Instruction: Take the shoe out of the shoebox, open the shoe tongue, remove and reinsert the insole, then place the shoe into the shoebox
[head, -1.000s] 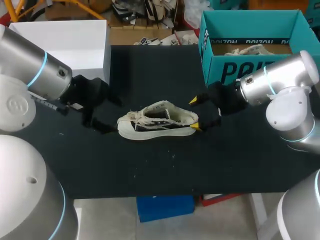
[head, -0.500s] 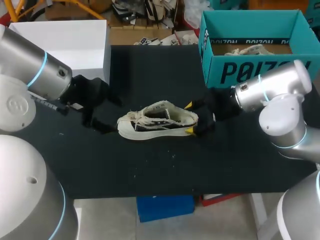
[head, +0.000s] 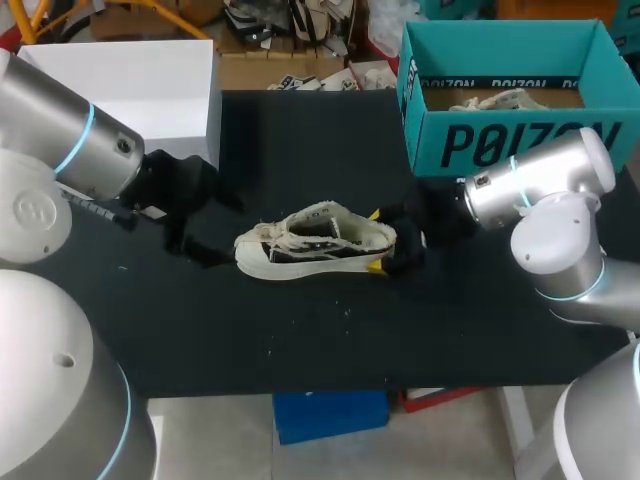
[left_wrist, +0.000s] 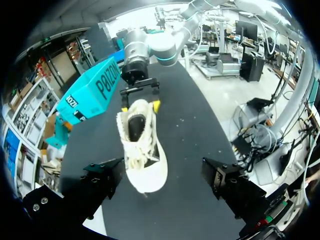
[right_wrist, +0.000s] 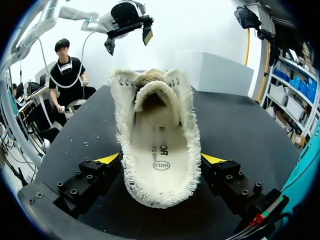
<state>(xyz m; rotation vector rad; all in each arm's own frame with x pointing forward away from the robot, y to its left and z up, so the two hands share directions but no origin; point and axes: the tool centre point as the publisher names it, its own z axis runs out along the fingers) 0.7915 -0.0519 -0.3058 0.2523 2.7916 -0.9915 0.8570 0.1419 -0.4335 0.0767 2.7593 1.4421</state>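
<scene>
The shoe (head: 315, 240) lies on its sole in the middle of the black worktop (head: 300, 340), out of the teal shoebox (head: 500, 140), which stands open at the far right corner. Its toe points to my left arm and its heel to my right, so each arm meets one end.

My right gripper (head: 376, 240) sits at the heel with its fingers spread wide, one yellow tip on each side of the frayed collar. They lie close against it. The shoe shows no squeeze, so I judge them not yet clamped and holding nothing. From that wrist I look straight down the shoe's mouth: the insole (right_wrist: 160, 150) lies flat inside and the tongue (right_wrist: 152, 92) arches over the far end.

My left gripper (left_wrist: 162, 170) waits raised near the toe, its dark fingers set far apart and empty, the toe cap just ahead of them. It would have to come down to steady the front while the right pinned the heel.

By my reading, the shoe is out of the box; opening the tongue and working the insole remain.
</scene>
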